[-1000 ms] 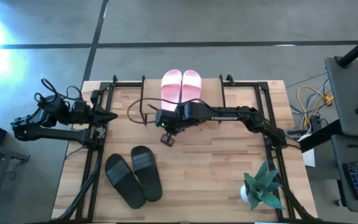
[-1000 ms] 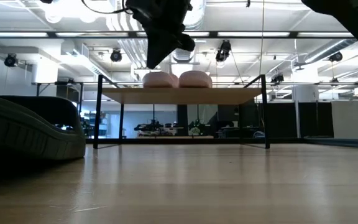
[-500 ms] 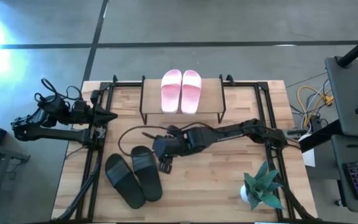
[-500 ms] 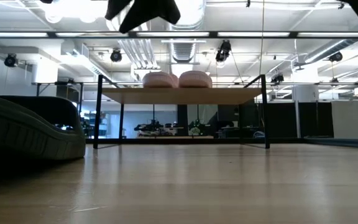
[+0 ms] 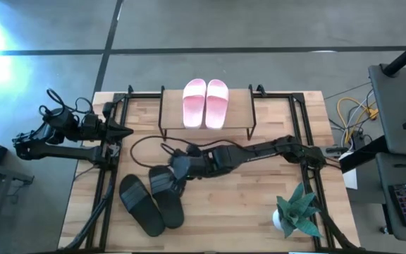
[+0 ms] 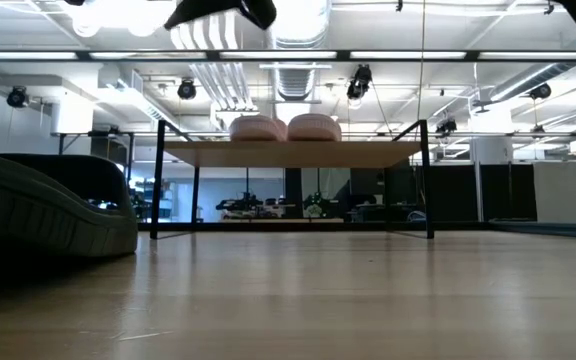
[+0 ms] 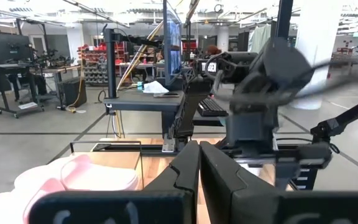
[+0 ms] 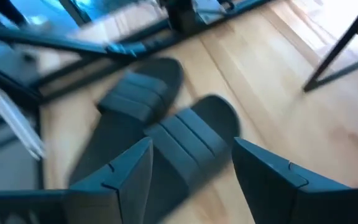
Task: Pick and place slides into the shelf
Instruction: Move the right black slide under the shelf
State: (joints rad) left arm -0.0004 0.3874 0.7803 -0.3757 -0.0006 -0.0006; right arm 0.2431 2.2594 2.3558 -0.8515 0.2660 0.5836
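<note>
High view, right tool (image 5: pixel 177 169) spread wide over black slides (image 5: pixel 151 200)

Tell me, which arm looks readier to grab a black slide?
The right. Its gripper hangs open over the nearer black slide, while the left gripper waits shut at the table's left edge.

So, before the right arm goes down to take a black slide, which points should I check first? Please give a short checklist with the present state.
1. Right gripper open: ok, jaws spread wide.
2. Right gripper above the nearer black slide: ok, strap between the fingers in the wrist view.
3. Contact with that slide: cannot tell.
4. Second black slide apart from the target: not ok, the two lie touching.
5. Free room on the shelf: ok, the pink slides fill only the middle.
6. Left gripper out of the way: ok, at the table's left edge, shut.
</note>
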